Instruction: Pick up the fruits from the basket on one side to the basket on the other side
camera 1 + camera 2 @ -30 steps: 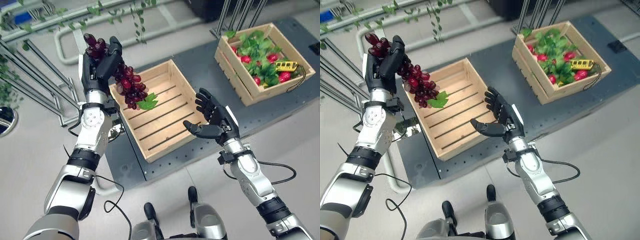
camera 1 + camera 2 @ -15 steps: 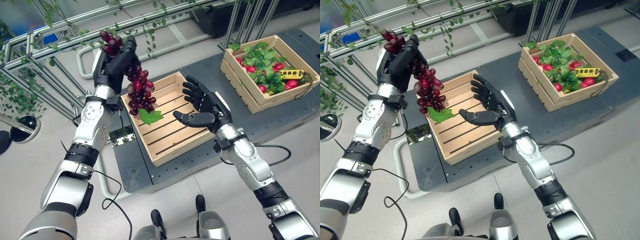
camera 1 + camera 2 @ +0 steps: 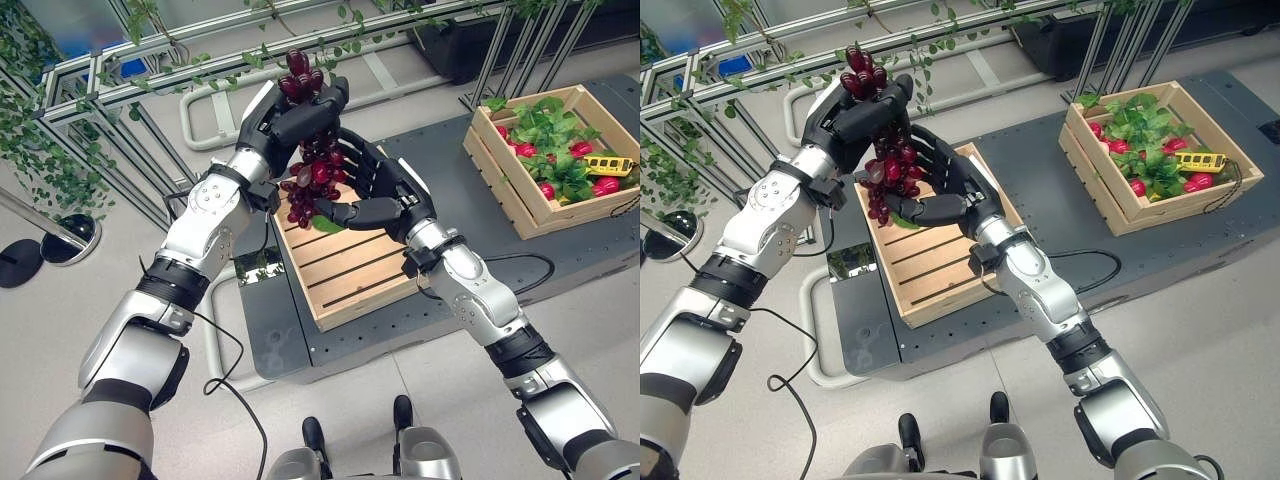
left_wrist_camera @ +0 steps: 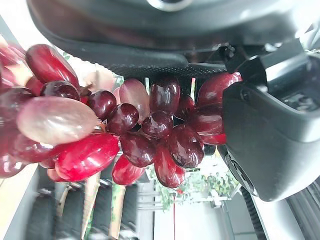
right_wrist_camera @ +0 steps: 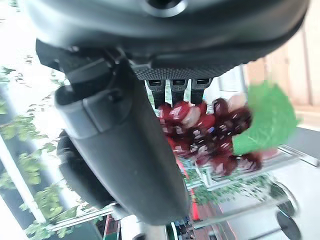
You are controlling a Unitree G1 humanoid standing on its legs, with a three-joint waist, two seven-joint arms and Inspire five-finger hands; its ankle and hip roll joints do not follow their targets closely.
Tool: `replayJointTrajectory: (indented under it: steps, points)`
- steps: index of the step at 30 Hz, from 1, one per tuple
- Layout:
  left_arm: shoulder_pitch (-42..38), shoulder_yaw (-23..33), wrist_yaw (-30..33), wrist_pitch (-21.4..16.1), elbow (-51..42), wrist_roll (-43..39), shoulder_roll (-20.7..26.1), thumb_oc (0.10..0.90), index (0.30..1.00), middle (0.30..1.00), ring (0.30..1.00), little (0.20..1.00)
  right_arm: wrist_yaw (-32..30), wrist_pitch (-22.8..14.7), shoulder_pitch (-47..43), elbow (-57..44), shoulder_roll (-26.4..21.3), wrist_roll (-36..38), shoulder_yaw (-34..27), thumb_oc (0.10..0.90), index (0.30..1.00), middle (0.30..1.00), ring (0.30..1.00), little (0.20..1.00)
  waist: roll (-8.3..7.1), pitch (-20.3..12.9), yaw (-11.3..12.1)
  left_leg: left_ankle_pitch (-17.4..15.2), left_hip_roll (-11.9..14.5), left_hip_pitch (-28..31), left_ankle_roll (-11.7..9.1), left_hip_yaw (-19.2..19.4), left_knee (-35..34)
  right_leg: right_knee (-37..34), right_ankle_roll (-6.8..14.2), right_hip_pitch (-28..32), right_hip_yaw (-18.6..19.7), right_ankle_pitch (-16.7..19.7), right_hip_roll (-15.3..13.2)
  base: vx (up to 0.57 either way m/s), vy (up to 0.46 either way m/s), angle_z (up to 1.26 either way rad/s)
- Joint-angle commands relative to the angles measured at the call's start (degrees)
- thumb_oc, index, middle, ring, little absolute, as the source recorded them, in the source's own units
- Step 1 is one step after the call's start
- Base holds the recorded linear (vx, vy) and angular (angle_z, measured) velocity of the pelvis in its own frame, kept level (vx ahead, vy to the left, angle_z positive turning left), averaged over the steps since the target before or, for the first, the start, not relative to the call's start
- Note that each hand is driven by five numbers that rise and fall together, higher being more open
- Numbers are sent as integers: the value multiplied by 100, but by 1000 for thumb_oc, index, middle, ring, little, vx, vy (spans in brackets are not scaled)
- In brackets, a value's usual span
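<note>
The left hand [image 3: 290, 115] is up near the top centre of the left eye view, fingers curled round the top of the bunch of red grapes [image 3: 312, 170], and the bunch hangs down from that grip with its green leaf [image 3: 325, 223] at the bottom. In the left wrist view the grapes [image 4: 125, 135] sit packed right against the palm, held fast.

And here's the change: half a second ago the right hand stood apart from the bunch, off to its right over the crate. Now the right hand [image 3: 375, 195] has come in under and behind the grapes, fingers spread and cupped, thumb reaching across just above the leaf. The two hands now meet at the bunch, where before they were clearly separate. Whether the right hand's fingers actually press the fruit I cannot tell; in the right wrist view the grapes [image 5: 210, 135] and leaf show just past its straight fingers.

The left hand has also swung inward from the upper left toward the middle, carrying the bunch with it. The whole view has shifted too, so the camera has moved.

Below the hands lies the empty wooden crate [image 3: 350, 270], centre frame, on the dark platform [image 3: 440, 150]. The grapes hang over its far end, not in it. At the upper right sits the second wooden crate [image 3: 520, 190], with green leaves, red fruit [image 3: 582, 150] and a small yellow toy bus [image 3: 608, 163] in it.
</note>
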Motion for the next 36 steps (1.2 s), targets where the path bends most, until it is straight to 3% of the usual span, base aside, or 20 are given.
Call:
replayJointTrajectory:
  steps: [1, 9, 13, 19, 27, 28, 29, 30, 36]
  points:
    - [-914, -250, -3, -513, 73, -78, -201, 400, 300, 300, 300, 300, 62, -324, -201, 573, 609, 328, 527, 800, 900, 900, 900, 900, 46, -1826, 240, -424, -58, 34, -9, -112, 10, 5, -107, 376, -203, -501, -251, 15, -28, 5]
    - [-1107, -403, -28, -533, -3, -271, -473, 400, 300, 300, 300, 300, -265, -264, -658, 1162, 825, 498, 706, 800, 900, 900, 900, 900, 12, -1868, 343, -424, -43, 23, -20, -206, 10, 5, -118, 405, -258, -518, -254, 5, -18, 7]
    - [-1132, -449, -66, -516, -63, -311, -538, 400, 300, 300, 300, 300, -372, -448, -807, 1331, 909, 591, 718, 800, 900, 900, 900, 900, 10, -1882, 389, -426, -36, 28, -24, -246, 10, 5, -128, 420, -274, -525, -248, 0, 0, 0]
    - [-1066, -509, -196, -400, -88, -215, -695, 400, 300, 300, 300, 300, -718, -1017, -1126, 1361, 1170, 692, 643, 800, 900, 900, 900, 900, 11, -1918, 469, -423, -22, 24, -23, -313, 10, 5, -146, 433, -301, -530, -243, -2, -5, 3]
    - [-980, -458, -279, -361, 105, -216, -639, 400, 300, 300, 300, 300, -793, -1398, -1200, 1201, 1232, 774, 542, 800, 900, 900, 900, 900, -5, -1984, 517, -419, -26, 0, 0, -347, 10, 5, -142, 419, -317, -523, -248, 2, -5, 3]
    - [-966, -440, -279, -370, 130, -233, -633, 400, 300, 300, 300, 300, -772, -1415, -1182, 1184, 1229, 804, 541, 764, 846, 846, 846, 846, -7, -1988, 518, -415, -24, -3, -1, -345, 10, 5, -139, 416, -320, -519, -248, 0, 0, 0]
    - [-953, -425, -298, -397, 166, -259, -625, 400, 300, 300, 300, 300, -749, -1465, -1176, 1178, 1227, 835, 547, 488, 432, 432, 432, 432, -7, -1990, 519, -412, -21, -3, -2, -341, 10, 5, -137, 416, -324, -516, -249, 0, 0, 0]
    - [-959, -416, -314, -412, 204, -274, -623, 400, 300, 300, 300, 300, -734, -1470, -1160, 1176, 1234, 837, 539, 400, 300, 300, 300, 300, -8, -1998, 518, -412, -19, -6, -1, -342, 10, 5, -138, 412, -319, -515, -246, 0, 0, 0]
    - [-973, -371, -185, -582, 291, -361, -570, 400, 300, 300, 300, 300, -584, -1416, -1084, 1267, 1137, 916, 545, 400, 300, 300, 300, 300, -28, -2018, 512, -392, -9, -26, -5, -329, 10, 5, -131, 395, -335, -503, -250, 0, 0, 0]
